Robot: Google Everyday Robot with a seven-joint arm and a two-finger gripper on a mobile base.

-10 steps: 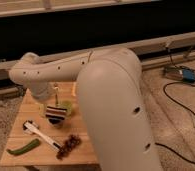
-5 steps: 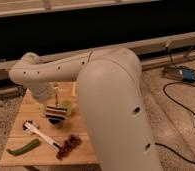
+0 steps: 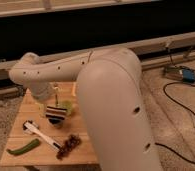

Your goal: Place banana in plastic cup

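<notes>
The fingers (image 3: 55, 113) hang well above the table (image 3: 21, 117), just beside the plastic cup (image 3: 67, 106), on its side toward the green vegetable (image 3: 24, 147); open or closed, I cannot tell. The banana is not visible, and whether it is in their hold I cannot tell either. If it is, the next move is a short shift across to above the cup's mouth.

Green vegetable (image 3: 23, 147), white utensil (image 3: 41, 134), dark grapes (image 3: 68, 146) near gripper (image 3: 55, 114).

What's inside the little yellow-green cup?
The plastic cup stands on the wooden table, partly covered by the gripper on its left side. Its inside is hidden, so I cannot tell.
</notes>
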